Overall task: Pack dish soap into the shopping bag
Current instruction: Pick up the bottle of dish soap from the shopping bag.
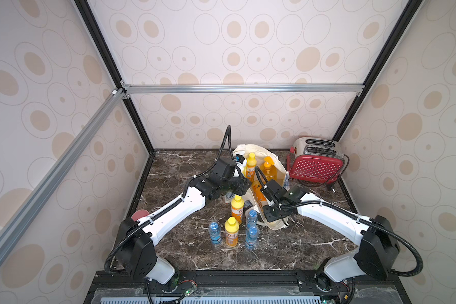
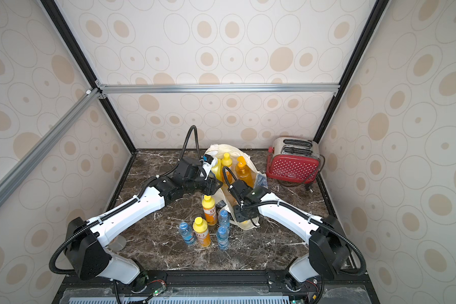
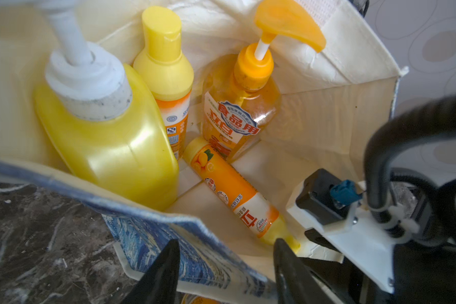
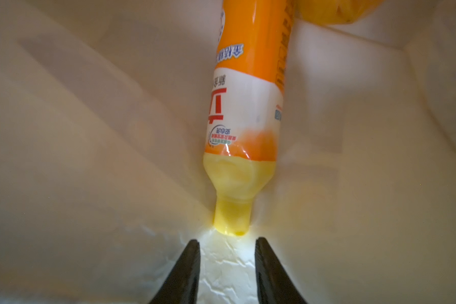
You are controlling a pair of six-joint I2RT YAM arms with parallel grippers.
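**Right gripper** [image 4: 227,243], lowered into the shopping bag [image 3: 153,237]: the jaws are parted and hold nothing. The yellow cap of the tilted small bottle [image 4: 248,118] lies just beyond the fingertips, clear of both.

**Left gripper** [image 3: 227,240]: the jaws stand wide, astride the bag's blue-printed front wall near its rim. Fabric passes between them, but no pinch on it is visible.

**Contents of the bag, left wrist view:**
- the big yellow bottle [image 3: 111,147] with the white pump, upright
- the upright small bottle [image 3: 166,68] beside it
- the amber pump bottle [image 3: 237,110]
- the tilted small bottle, lying aslant with its base near the amber one

Four soap bottles thus appear packed.

**Outside the bag, both top views:** the farther small bottle [image 1: 237,209] and the nearer small bottle [image 1: 231,231] stand upright on the marble table [image 1: 300,250], just beside the bag. They stand among three water bottles [image 1: 214,233], which are not soap. The toaster [image 1: 315,164] sits apart at the far right corner.

**Progress, as judged:** about two thirds done, with two small bottles left to carry in. The slanted one may need righting to leave room.
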